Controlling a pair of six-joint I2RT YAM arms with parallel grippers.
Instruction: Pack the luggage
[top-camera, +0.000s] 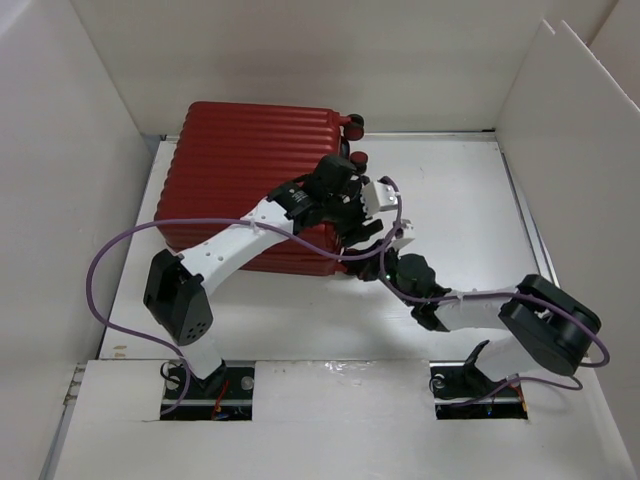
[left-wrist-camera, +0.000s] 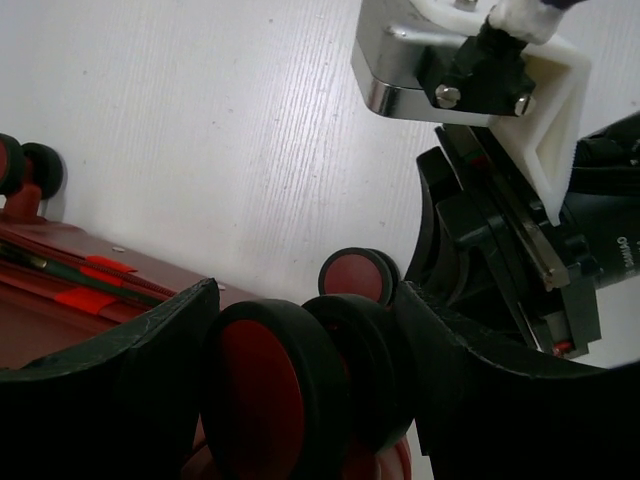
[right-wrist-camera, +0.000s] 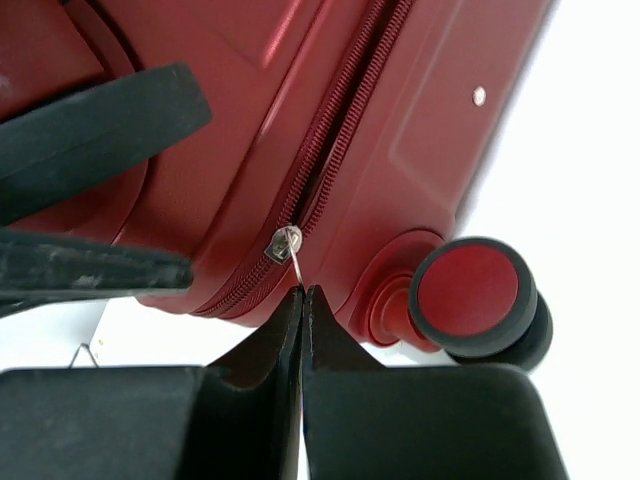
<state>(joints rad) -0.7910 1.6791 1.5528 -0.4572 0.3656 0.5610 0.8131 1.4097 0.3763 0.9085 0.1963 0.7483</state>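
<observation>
We are looking at one luggage (top-camera: 245, 180), closed and lying flat at about eleven o'clock on the white table (top-camera: 450, 190), its wheeled end facing three o'clock. Two grippers are crowding that end. The left gripper (left-wrist-camera: 305, 330) is clamping a wheel (left-wrist-camera: 280, 400) between its fingers. Its own camera is showing three casters in all (the top view is showing only two, at the shell's one o'clock corner). The right gripper (right-wrist-camera: 303, 305) is pinching the zipper pull (right-wrist-camera: 288, 243), fingers pressed together with barely a slit. Only the right wrist view is giving us this, plus a lone caster (right-wrist-camera: 468, 295) at four o'clock. Two purple cables (top-camera: 90, 270) are looping off the arms. White panels (top-camera: 330, 60) are walling in the table on three sides.
</observation>
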